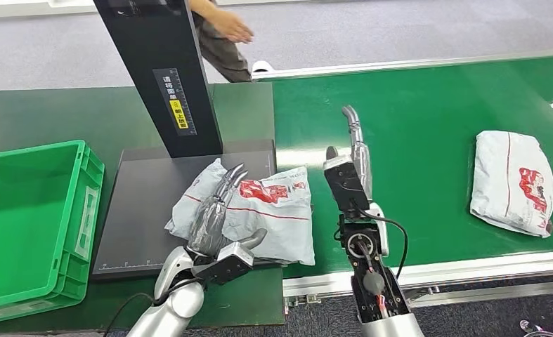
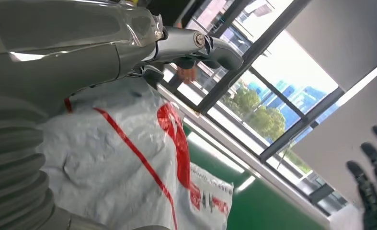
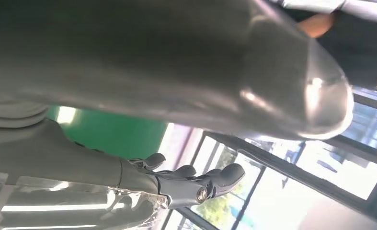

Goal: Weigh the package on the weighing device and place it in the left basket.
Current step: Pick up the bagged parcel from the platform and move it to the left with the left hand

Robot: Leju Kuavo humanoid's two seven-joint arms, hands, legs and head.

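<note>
Leftmost, a green plastic basket [image 1: 27, 217]: ribbed, straight-walled, open-topped, set beside the scale as the drop point. Next, weighing device [image 1: 154, 210]: flat dark matte platform under a black upright column [image 1: 164, 77]. On its right edge, overhanging onto the conveyor, the package [image 1: 273, 210]: crinkled grey poly mailer, red printing, soft and pillow-shaped, evidently resting for weighing. Left robot hand [image 1: 213, 225] lies on top of it, fingers extended along the wrapper; whether it pinches the film cannot be told. Right robot hand [image 1: 354, 151]: fingers spread, holding nothing, raised above the green belt [image 1: 414, 126]. Far right, a second mailer [image 1: 512, 182], well apart.
</note>
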